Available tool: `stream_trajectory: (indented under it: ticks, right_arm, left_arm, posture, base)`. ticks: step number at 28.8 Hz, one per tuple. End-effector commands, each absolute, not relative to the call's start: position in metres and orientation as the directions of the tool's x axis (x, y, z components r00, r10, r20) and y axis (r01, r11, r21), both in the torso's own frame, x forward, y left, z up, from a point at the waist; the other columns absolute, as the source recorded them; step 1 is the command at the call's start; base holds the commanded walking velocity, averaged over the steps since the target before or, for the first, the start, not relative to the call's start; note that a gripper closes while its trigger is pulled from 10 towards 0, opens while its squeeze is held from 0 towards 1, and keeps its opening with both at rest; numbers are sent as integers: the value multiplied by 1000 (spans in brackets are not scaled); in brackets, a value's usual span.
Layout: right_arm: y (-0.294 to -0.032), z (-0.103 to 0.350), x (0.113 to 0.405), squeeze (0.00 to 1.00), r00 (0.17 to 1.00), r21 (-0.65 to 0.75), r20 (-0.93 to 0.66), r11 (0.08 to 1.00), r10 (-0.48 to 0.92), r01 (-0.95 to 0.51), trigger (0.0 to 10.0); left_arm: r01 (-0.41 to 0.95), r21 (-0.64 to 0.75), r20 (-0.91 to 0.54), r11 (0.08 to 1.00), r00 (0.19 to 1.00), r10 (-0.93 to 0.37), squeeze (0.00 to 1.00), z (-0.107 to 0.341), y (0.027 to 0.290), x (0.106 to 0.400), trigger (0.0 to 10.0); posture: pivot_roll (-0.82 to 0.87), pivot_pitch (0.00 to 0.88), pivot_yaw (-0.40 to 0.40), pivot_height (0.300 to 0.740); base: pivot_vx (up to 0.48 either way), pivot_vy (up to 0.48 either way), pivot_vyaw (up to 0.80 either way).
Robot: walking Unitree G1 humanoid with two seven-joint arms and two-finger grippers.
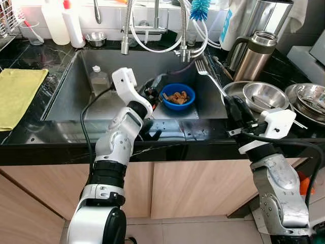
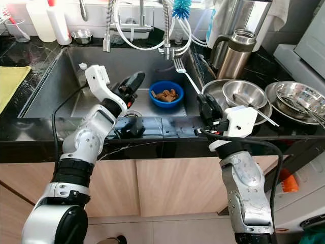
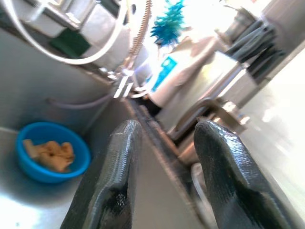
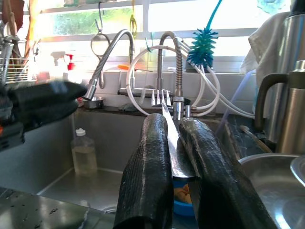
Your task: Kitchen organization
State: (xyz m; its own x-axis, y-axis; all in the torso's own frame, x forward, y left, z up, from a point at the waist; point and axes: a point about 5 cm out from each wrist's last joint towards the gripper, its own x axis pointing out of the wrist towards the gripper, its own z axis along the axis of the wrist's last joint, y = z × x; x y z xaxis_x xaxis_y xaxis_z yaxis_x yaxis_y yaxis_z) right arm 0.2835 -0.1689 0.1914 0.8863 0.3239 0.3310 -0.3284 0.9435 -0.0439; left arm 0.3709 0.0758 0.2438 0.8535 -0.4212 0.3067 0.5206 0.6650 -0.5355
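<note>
Over the sink (image 1: 66, 96), the left gripper (image 2: 131, 84) hangs above the basin with its two black fingers (image 3: 116, 176) spread apart and nothing between them. Just beyond it, on the basin floor, sits a blue bowl (image 1: 177, 96) holding brownish scraps. At the far left corner of the basin stands a small clear bottle (image 1: 99, 80) with a white cap.

At the sink's right edge, the right gripper (image 1: 234, 109) is clamped on the handle of a fork (image 1: 204, 71); its fingers (image 4: 147, 181) press the flat metal handle from both sides. The fork slants up and away from the gripper, tines raised over the basin's right rim, near the tap hoses (image 1: 152, 46).

Right of the gripper, on the black surface (image 1: 30, 137), lies a cluster of steel bowls (image 1: 264, 96), one holding a utensil, with more steel dishes (image 1: 310, 99) further right. Behind them stands a steel jug (image 1: 254, 56) with a dark handle. A teal bottle brush (image 1: 199, 9) hangs above the taps.

On the surface left of the sink lies a yellow cloth (image 1: 18, 96). Behind it, by the wall, stand a white bottle (image 1: 73, 25) with a red cap and a small steel cup (image 1: 95, 39).
</note>
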Motion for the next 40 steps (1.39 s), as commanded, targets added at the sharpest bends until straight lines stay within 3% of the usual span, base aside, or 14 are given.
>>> stream_trajectory:
  ticks: [1,2,5,9,10,11,12,24,40]
  right_arm:
    - [-169,194,280,0,879,-51,338,939,336,-340,10000]
    - [-168,194,280,0,876,-51,336,936,345,-348,10000]
    - [-166,194,279,0,869,-49,333,927,366,-372,10000]
    - [-164,194,278,0,863,-53,333,922,379,-384,10000]
    - [-163,194,277,0,862,-53,333,920,382,-387,10000]
    - [-163,194,277,0,861,-54,334,919,384,-390,10000]
    - [-162,194,277,0,860,-54,334,918,386,-392,10000]
    - [-155,192,274,0,841,-57,320,895,436,-442,10000]
    - [-138,184,269,0,798,-44,282,838,532,-543,10000]
  left_arm:
    - [569,-541,343,620,822,-455,886,255,69,368,10000]
    - [580,-550,348,601,813,-466,1000,257,68,367,10000]
    - [603,-586,345,542,790,-506,1000,256,65,365,10000]
    - [609,-586,314,535,779,-543,1000,254,60,362,10000]
    - [611,-583,306,536,776,-552,894,253,59,361,10000]
    - [613,-578,299,539,773,-559,145,252,57,360,10000]
    - [614,-575,291,541,771,-567,0,252,55,359,10000]
    - [652,-572,236,498,712,-662,0,245,40,349,10000]
    - [645,-600,208,472,696,-687,0,239,36,344,10000]
  posture:
    - [105,79,-59,740]
    - [104,79,-59,740]
    - [104,79,-55,740]
    - [104,82,-53,740]
    - [104,82,-53,740]
    - [104,84,-52,740]
    - [104,84,-52,740]
    - [103,96,-47,740]
    - [104,71,-43,740]
  base:
    - [0,0,0]
    - [0,0,0]
    - [0,0,0]
    - [0,0,0]
    - [0,0,0]
    - [0,0,0]
    - [0,0,0]
    - [0,0,0]
    - [0,0,0]
